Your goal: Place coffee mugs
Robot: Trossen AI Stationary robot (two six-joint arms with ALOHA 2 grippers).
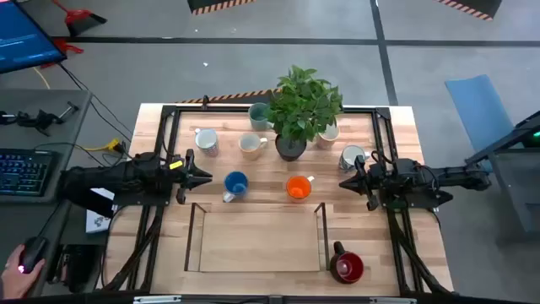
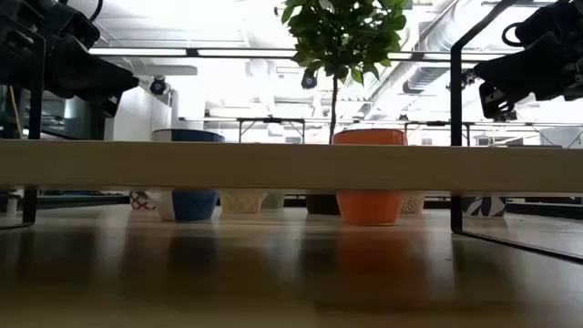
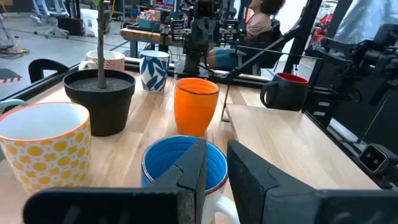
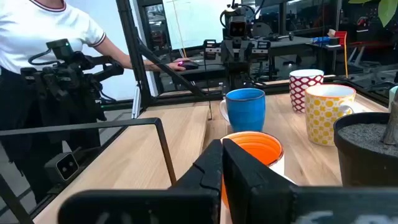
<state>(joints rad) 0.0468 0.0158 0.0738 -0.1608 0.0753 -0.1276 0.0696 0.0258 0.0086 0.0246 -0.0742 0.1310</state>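
Both arms hover above the table and hold nothing. My left gripper [image 1: 207, 177] [image 3: 216, 163] points toward the table's right at the blue mug [image 1: 235, 183] [image 3: 180, 163] just ahead of it, its fingers a narrow gap apart. My right gripper [image 1: 342, 181] [image 4: 222, 163] is shut and points left at the orange mug [image 1: 299, 187] [image 4: 256, 147]. A dark red mug [image 1: 347, 266] stands near the near right corner. A teal mug [image 1: 259, 116] and several white or cream mugs [image 1: 251, 144] stand upright around the plant.
A dark pot with a leafy plant [image 1: 291, 145] stands among the mugs at the far middle. A low dark metal frame [image 1: 196, 236] holds a bare wooden shelf above the table in the near middle. A person [image 4: 43, 37] stands beyond the table's left side.
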